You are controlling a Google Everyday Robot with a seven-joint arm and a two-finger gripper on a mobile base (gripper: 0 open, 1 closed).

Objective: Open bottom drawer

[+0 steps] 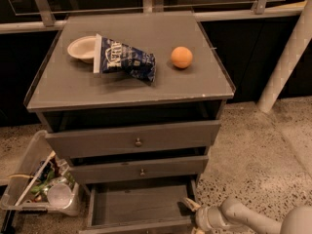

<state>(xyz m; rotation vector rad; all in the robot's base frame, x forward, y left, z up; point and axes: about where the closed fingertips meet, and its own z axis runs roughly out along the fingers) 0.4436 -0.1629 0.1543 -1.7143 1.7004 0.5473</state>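
The bottom drawer (139, 204) of the grey cabinet is pulled out, and its bare inside floor shows. Its front panel runs along the lower frame edge; its knob is only partly in view. My gripper (191, 211) sits at the drawer's right front corner, with its pale fingers reaching into that corner. The grey arm runs off to the lower right. The middle drawer front (141, 170) and the top drawer front (138, 141) each stand slightly out, each with a small round knob.
On the cabinet top (63, 87) lie a white bowl (82, 48), a blue chip bag (124, 58) and an orange (181, 57). A clear bin (41, 185) of trash stands on the floor at the left. A white post (287, 62) rises at the right.
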